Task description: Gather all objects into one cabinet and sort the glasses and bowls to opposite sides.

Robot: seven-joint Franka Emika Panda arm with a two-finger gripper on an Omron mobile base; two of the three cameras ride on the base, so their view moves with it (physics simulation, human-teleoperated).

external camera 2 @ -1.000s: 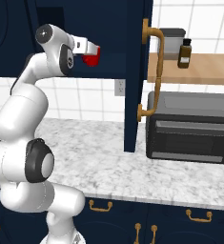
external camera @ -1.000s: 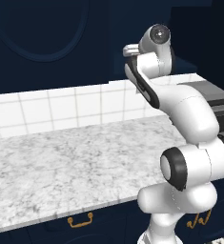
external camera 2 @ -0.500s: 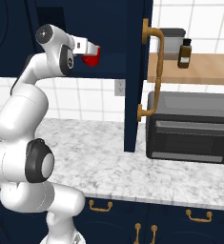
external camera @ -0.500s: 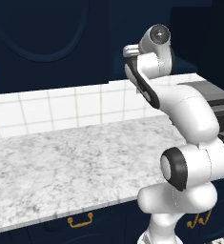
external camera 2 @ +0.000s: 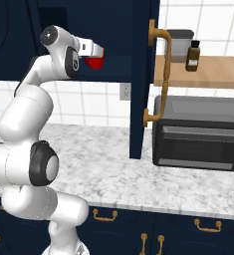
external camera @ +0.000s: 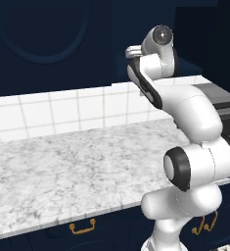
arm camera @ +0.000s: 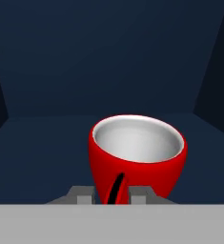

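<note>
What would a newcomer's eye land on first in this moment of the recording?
The bright red cup, with its pale inside, sits right in front of the gripper on a dark navy cabinet shelf; the jaws stand apart on either side of its handle. From the right base view, the white arm reaches up into that cabinet, left of a long brass door handle. A black toaster oven stands on the marble counter.

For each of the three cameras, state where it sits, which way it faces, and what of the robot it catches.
Left base view: behind the arm's left, facing the grey marble counter; white arm at right.
Right base view: behind its right, facing the tall navy cabinet and black oven; arm at left, hand at the small red cup.
Hand view: on the hand, looking into a navy shelf at that cup; its fingertips at the bottom.
Base views share arm and counter.
</note>
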